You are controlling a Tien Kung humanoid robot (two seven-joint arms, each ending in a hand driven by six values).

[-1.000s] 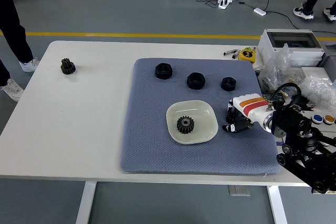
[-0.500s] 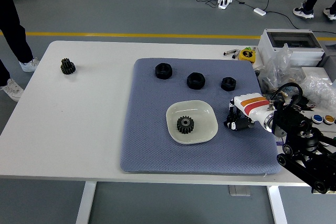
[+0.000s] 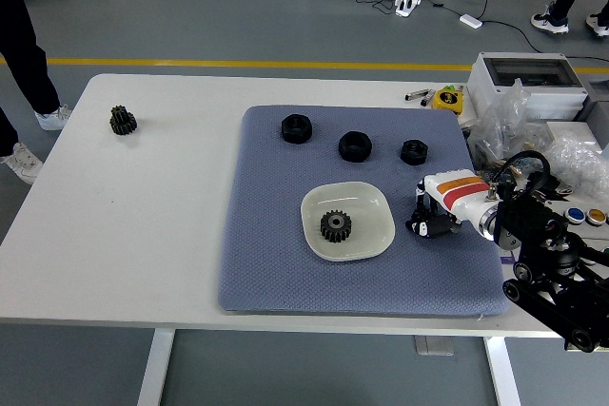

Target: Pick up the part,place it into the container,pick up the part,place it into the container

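Now, seen from the head, the right hand point(image 3: 430, 221) has pulled back a little, fingers point(image 3: 420, 226) curled and empty. Just left of them, one gear point(image 3: 335, 226) sits in the dish point(image 3: 378, 208) (job half done).

We count two black gears: one point(image 3: 335, 226) in the single pale dish point(image 3: 374, 199) on the mat, one point(image 3: 122, 120) far left on the table. Three black nuts point(image 3: 296, 128) point(image 3: 355, 146) point(image 3: 413, 151) line the mat's far side.
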